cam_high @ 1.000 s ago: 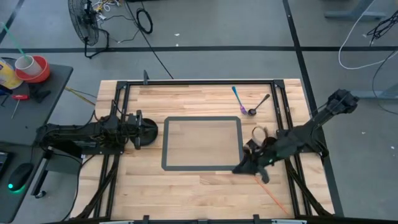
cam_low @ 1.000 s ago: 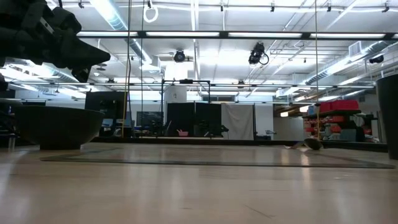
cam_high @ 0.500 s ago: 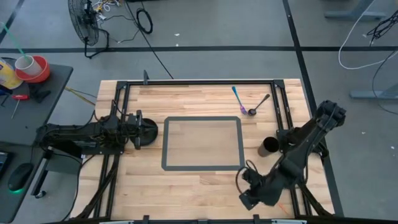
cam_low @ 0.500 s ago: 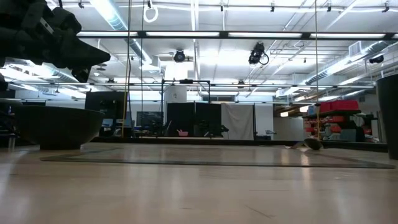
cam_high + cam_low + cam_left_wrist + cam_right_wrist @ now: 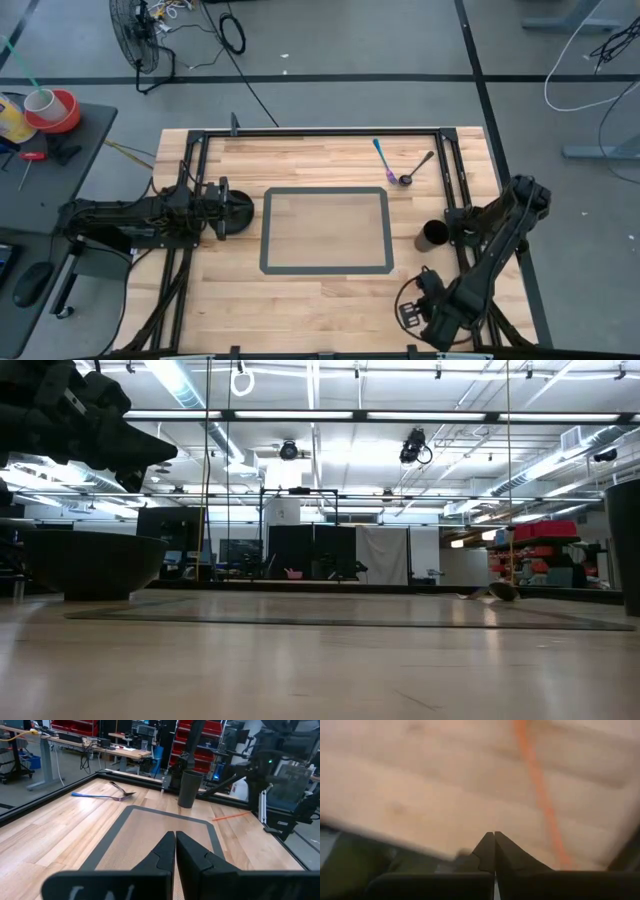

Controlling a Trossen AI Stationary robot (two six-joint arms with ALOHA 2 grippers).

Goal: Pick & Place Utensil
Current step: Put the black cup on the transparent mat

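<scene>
Right pincer [image 5: 408,316]: clenched on nothing, low over the near right corner of the worktop [image 5: 300,300]; you hold no utensil.
Left pincer [image 5: 175,851]: clenched, empty, parked at the left edge beside the dark bowl [image 5: 236,210].
Utensils: blue spoon [image 5: 383,160] and dark spoon [image 5: 416,168] lie near each other at the far right, untouched.
Cup [image 5: 432,236]: upright just right of the mat [image 5: 326,231], likely the drop point.
Orange strip [image 5: 540,795]: close under your right pincer.
Room: mat bare; the near edge and frame rail crowd your right arm.
</scene>
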